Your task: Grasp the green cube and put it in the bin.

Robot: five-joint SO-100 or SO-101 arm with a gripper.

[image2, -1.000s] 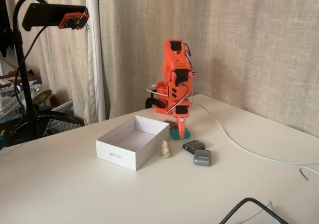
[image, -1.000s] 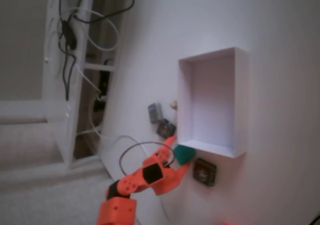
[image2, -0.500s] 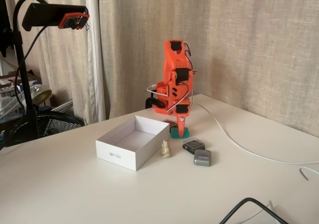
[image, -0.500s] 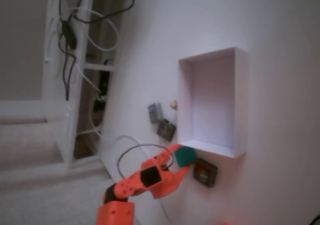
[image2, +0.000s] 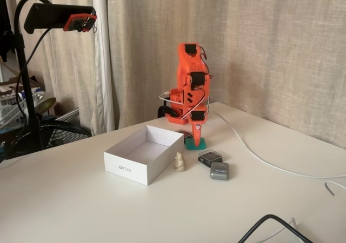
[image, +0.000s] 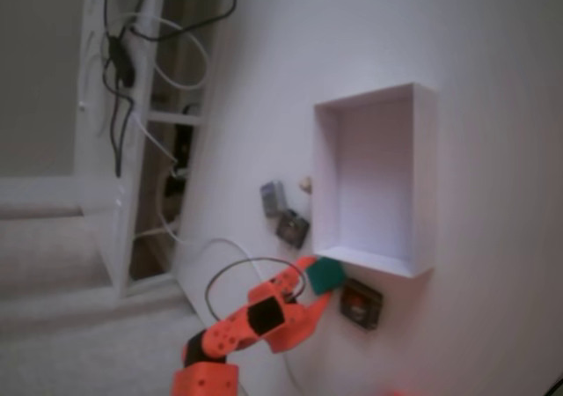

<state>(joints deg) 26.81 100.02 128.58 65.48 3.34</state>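
Observation:
The green cube sits between the orange fingers of my gripper, which is shut on it. It is at or just above the table, beside the near short wall of the bin. The bin is a white shallow box with nothing visible inside. In the side fixed view the arm stands upright behind the cube with the gripper pointing down.
A dark square block lies close to the cube. Another dark block, a grey block and a small beige figurine lie along the bin's long side. A white cable crosses the table.
The gripper has closed on the green cube and has not risen. The arm's lower joints have shifted a little in the view from above.

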